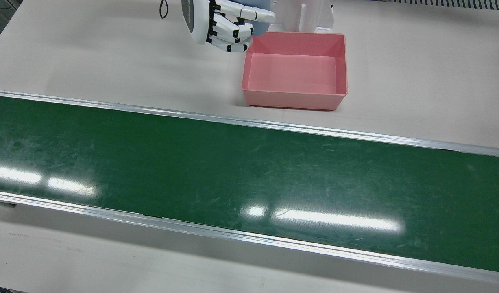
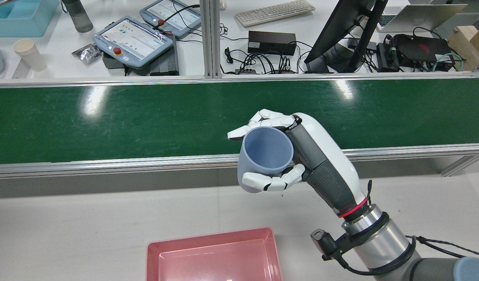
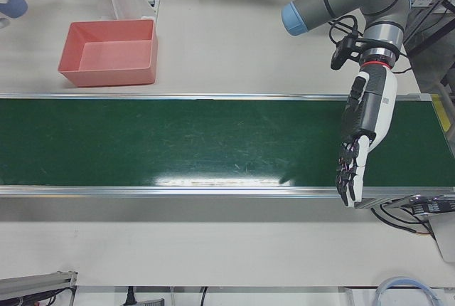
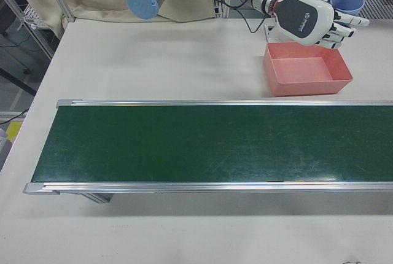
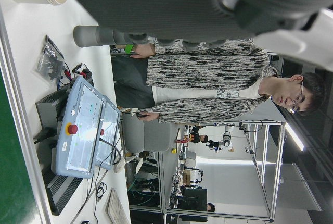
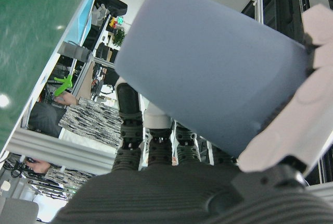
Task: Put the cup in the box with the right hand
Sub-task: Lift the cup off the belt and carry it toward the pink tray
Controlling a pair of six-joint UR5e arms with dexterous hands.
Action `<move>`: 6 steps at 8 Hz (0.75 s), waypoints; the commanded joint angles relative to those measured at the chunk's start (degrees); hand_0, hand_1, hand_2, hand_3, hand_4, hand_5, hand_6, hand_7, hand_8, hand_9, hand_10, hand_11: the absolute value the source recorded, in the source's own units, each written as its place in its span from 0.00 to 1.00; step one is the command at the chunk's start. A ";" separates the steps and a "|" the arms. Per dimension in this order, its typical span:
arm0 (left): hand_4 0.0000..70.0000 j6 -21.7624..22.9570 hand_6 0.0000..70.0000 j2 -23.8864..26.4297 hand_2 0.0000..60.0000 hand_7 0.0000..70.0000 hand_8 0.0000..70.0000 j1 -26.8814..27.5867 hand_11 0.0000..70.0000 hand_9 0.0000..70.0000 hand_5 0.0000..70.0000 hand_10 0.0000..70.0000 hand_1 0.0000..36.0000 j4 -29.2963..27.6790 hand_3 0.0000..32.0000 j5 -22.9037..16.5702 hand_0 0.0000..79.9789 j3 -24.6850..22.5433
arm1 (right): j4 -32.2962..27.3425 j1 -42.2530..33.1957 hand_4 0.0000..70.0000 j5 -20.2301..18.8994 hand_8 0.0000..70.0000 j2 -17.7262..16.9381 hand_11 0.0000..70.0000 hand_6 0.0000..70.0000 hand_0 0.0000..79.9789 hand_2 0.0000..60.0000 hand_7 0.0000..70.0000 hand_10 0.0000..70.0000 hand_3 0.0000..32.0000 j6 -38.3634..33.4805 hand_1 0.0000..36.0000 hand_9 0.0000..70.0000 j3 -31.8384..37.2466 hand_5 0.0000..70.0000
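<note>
My right hand [image 2: 301, 156] is shut on a blue-grey cup [image 2: 264, 156] and holds it in the air, mouth tilted up and back. The cup [image 6: 208, 78] fills the right hand view. The empty pink box [image 2: 216, 253] sits on the table between the belt and the arms' pedestals. In the front view the right hand [image 1: 221, 24] and cup [image 1: 260, 27] hover just beside the box's [image 1: 292, 99] far left corner. The right-front view shows the cup [image 4: 347, 0] above the box's [image 4: 307, 83] back edge. My left hand [image 3: 359, 142] hangs open over the belt's far end, holding nothing.
A green conveyor belt [image 1: 233, 171] with metal rails crosses the table in front of the box. Beyond it a bench carries teach pendants [image 2: 134, 39], paper cups [image 2: 28, 52], a keyboard and cables. A person [image 5: 208, 83] stands there in the left hand view.
</note>
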State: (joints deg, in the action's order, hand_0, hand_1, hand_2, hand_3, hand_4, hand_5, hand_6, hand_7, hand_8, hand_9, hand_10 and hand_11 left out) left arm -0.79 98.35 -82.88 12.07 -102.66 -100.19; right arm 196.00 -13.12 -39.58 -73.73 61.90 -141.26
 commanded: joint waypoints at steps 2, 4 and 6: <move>0.00 0.00 0.00 0.00 0.00 0.00 0.00 0.00 0.00 0.00 0.00 0.00 0.00 0.05 0.00 0.00 0.00 0.00 | -6.59 10.82 0.95 -0.15 0.82 0.69 0.87 0.56 0.45 1.00 1.00 0.62 0.00 1.91 0.49 1.00 9.74 0.14; 0.00 0.00 0.00 0.00 0.00 0.00 0.00 0.00 0.00 0.00 0.00 0.00 0.00 0.05 0.00 0.00 0.00 -0.09 | -12.03 11.98 0.82 -0.32 0.82 0.78 0.89 0.57 0.41 1.00 1.00 0.64 0.00 1.74 0.45 1.00 16.96 0.14; 0.00 0.00 0.00 0.00 0.00 0.00 0.00 0.00 0.00 0.00 0.00 0.00 0.00 0.05 0.00 0.00 0.00 -0.09 | -12.05 12.24 0.82 -0.32 0.79 0.43 0.84 0.56 0.46 1.00 1.00 0.60 0.00 1.56 0.43 1.00 17.43 0.13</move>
State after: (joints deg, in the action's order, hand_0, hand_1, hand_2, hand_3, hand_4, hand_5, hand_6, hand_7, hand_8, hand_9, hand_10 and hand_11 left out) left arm -0.79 98.35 -82.86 12.13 -102.65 -100.27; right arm 185.25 -1.44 -39.86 -72.99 63.66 -125.96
